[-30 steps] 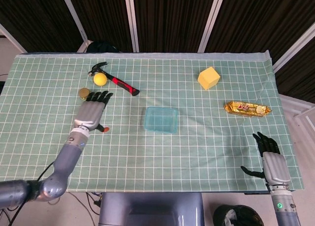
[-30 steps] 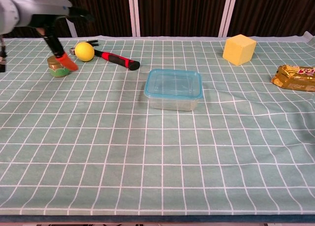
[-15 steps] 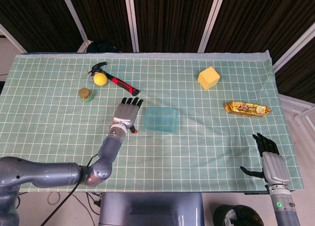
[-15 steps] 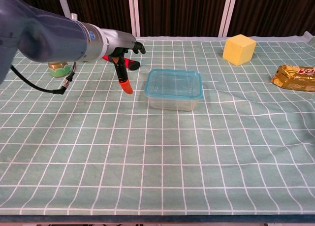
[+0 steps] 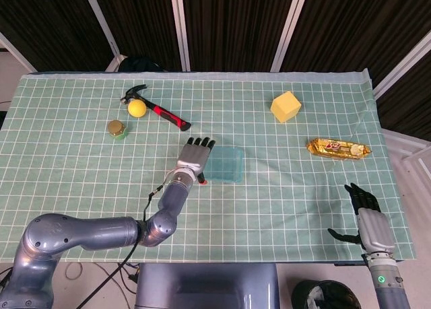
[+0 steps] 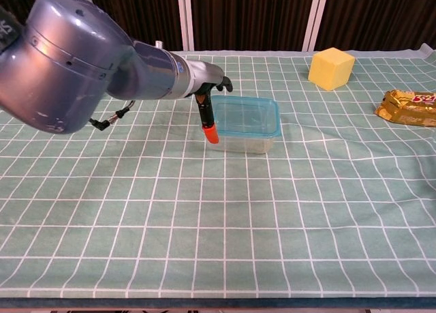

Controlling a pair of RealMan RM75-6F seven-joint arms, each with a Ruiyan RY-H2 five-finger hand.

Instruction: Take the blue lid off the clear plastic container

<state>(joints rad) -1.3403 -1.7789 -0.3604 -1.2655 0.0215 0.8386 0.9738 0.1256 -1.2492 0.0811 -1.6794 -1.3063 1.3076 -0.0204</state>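
The clear plastic container (image 6: 244, 141) sits mid-table with its blue lid (image 5: 225, 163) (image 6: 246, 114) on top. My left hand (image 5: 194, 155) (image 6: 206, 93) hovers over the container's left end, fingers spread and holding nothing. Its red-tipped thumb (image 6: 210, 131) hangs down by the container's left wall; whether it touches I cannot tell. My right hand (image 5: 370, 217) hovers open near the front right corner of the table, far from the container, seen only in the head view.
A red-handled hammer (image 5: 157, 108), a yellow ball (image 5: 137, 108) and a small green jar (image 5: 116, 128) lie at the back left. A yellow block (image 5: 285, 106) (image 6: 331, 68) and a gold snack packet (image 5: 339, 148) (image 6: 407, 106) lie to the right.
My left hand has swept rightward from beside the green jar to the left end of the container. The right hand has stayed still.
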